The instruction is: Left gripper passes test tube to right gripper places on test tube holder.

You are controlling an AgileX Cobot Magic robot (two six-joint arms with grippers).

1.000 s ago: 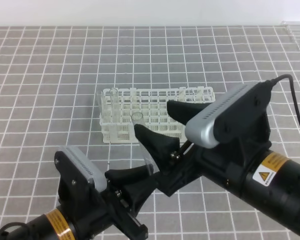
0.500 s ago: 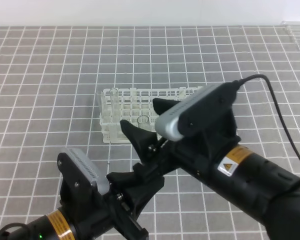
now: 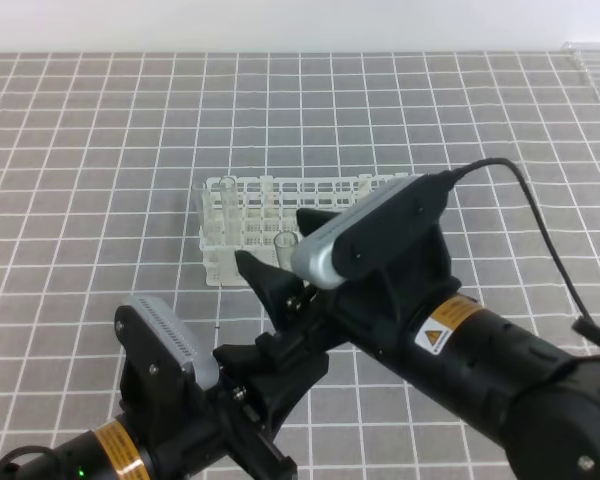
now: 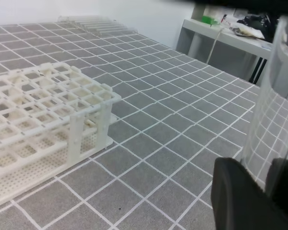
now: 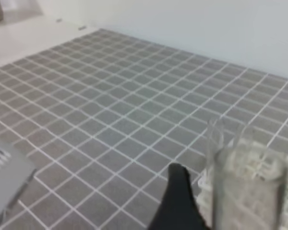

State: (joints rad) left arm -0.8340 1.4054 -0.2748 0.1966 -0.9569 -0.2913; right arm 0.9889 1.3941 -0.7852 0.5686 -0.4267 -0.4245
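Observation:
The test tube [image 3: 286, 242] stands nearly upright above the table, and my left gripper [image 3: 278, 375] is shut on its lower part. In the left wrist view the clear tube [image 4: 273, 105] rises between the black fingers [image 4: 240, 196]. My right gripper [image 3: 277, 245] is open, with one finger on each side of the tube's upper end, apart from it. The right wrist view shows the tube [image 5: 245, 191] close up beside one finger [image 5: 178, 203]. Just behind stands the white test tube holder [image 3: 240, 215], which also appears in the left wrist view [image 4: 43, 110].
The grey tiled mat [image 3: 100, 150] covers the whole table. Two clear tubes stand in the holder's left end. A desk with clutter [image 4: 235, 36] lies beyond the table. The right arm's cable [image 3: 540, 220] loops above its wrist.
The right gripper has swung left and forward, so its open jaws now straddle the tube's top. The left gripper and the tube have hardly moved.

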